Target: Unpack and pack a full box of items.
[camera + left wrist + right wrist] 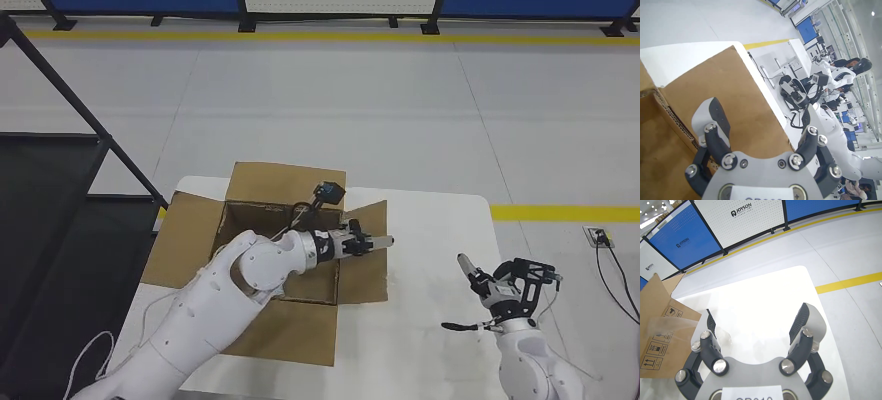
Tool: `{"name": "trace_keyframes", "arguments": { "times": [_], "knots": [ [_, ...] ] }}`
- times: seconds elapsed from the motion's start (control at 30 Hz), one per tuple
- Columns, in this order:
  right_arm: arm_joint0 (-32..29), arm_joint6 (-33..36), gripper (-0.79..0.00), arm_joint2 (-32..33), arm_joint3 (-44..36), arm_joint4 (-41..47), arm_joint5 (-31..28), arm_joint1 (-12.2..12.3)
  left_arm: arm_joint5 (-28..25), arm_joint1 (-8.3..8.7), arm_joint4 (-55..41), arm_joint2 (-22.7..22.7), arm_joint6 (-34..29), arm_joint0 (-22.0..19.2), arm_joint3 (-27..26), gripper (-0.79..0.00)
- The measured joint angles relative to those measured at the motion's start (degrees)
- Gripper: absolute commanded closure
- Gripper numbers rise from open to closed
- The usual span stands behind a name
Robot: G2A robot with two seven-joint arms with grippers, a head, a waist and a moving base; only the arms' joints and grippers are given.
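Both arms wear smooth, rounded white shells: the left arm and the right arm. The left gripper and right gripper look alike — a grey metal base plate with a white label, black links pinned by silver screws, and pale grey fingers faced with ribbed black pads. A dark boxy wrist camera rides a black bracket — a black cable curls at the right wrist.

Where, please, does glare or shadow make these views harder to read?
Right wrist view: glare washes out the white table. Left wrist view: the table is similarly bright beside the box flap. Top view: the box interior lies in shadow.
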Motion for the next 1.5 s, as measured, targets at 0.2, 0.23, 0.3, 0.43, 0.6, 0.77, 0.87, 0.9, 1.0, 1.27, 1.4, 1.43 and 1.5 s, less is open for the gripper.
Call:
{"name": "trace_keyframes", "arguments": {
  "times": [0.2,0.23,0.3,0.43,0.6,0.77,0.87,0.9,1.0,1.27,1.4,1.43,1.5],
  "knots": [
    [-0.2,0.2,-0.785,-0.1,-0.1,0.2,0.0,0.2,-0.7,-2.21,-0.1,2.8,-0.7,-1.7,4.6,-0.785],
    [-0.2,0.3,-0.785,-0.1,-0.1,0.2,0.0,0.3,-0.9,-2.6,-0.1,3.2,-0.7,-1.9,5.5,-0.785],
    [-0.2,0.4,-0.785,-0.1,0.0,0.3,0.0,0.3,-1.2,-3.14,-0.4,3.6,-1.0,-2.1,6.7,-0.785],
    [-0.4,0.6,-0.785,0.0,0.0,0.7,0.1,0.5,-2.0,-4.19,-0.7,4.1,-1.2,-2.7,8.8,-0.785],
    [-0.4,2.4,-0.785,0.1,-0.2,1.7,1.0,0.6,-2.9,-4.9,-1.8,3.5,-1.6,-2.6,10.3,-0.785],
    [-0.5,3.1,-0.785,-0.1,-1.1,2.8,0.7,0.7,-4.3,-4.79,-1.2,1.7,-1.2,-2.3,9.5,-0.785],
    [-0.5,3.9,-0.785,-0.5,-2.5,3.4,-0.2,0.8,-5.1,-4.04,-0.9,-0.7,-1.3,-1.5,7.6,-0.785],
    [-0.5,4.2,-0.785,-0.8,-3.1,3.4,-0.4,0.9,-5.3,-3.71,-0.7,-1.7,-1.4,-1.2,6.8,-0.785],
    [-0.1,5.7,-0.785,-1.9,-5.3,3.0,-1.0,1.0,-5.8,-2.32,0.3,-5.3,-2.2,0.6,3.4,-0.785],
    [2.1,14.9,-0.785,-8.3,-16.4,1.9,-6.3,1.4,-5.2,3.53,4.7,-23.3,-3.7,12.5,-14.6,-0.785],
    [5.0,23.4,-0.785,-14.9,-21.7,-0.2,-8.5,1.5,-4.3,6.34,6.4,-36.1,-4.4,22.1,-25.3,-0.785],
    [6.5,26.4,-0.785,-17.3,-22.7,-1.5,-8.5,1.5,-4.2,7.03,6.5,-40.3,-4.5,25.4,-28.1,-0.785],
    [9.0,30.4,-0.785,-21.6,-23.5,-4.2,-7.7,1.3,-4.4,7.89,6.0,-46.7,-4.5,30.3,-31.6,-0.785]
  ]
}}
